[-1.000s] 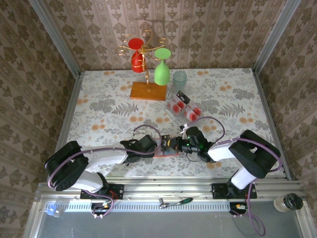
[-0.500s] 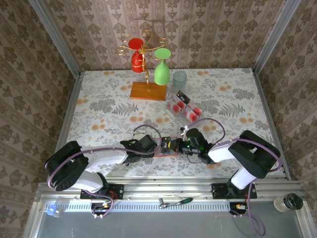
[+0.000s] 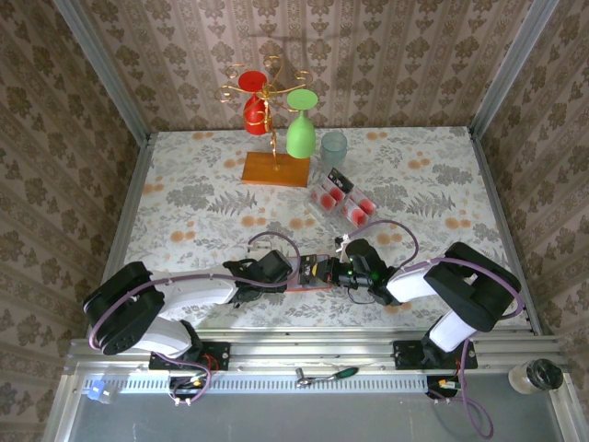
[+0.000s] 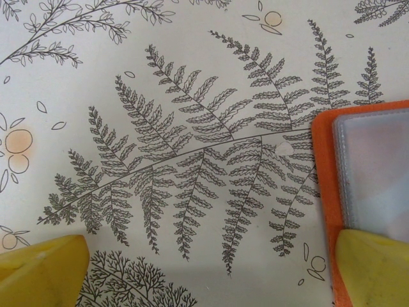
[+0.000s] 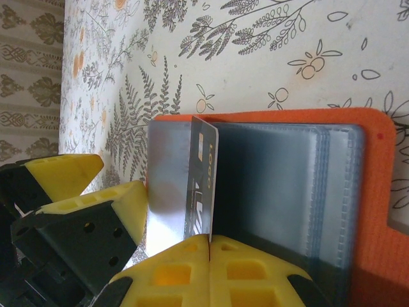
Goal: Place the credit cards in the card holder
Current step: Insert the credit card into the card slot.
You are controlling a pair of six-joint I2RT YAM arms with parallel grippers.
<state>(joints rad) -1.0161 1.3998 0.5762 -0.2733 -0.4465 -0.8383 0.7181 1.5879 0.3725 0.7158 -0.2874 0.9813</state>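
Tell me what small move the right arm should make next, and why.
Probably ease the right gripper forward so the card slides into a clear pocket of the card holder. The gripper is shut on the card's near end, and the card stands edge-on at the pockets. The left gripper is open, one finger over the holder's edge, seemingly steadying it.

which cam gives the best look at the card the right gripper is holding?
Right wrist: the card stands on edge, pinched in the shut right gripper, at the card holder and its clear sleeves. Top external is too small to make it out. Left wrist frames the holder's corner instead.
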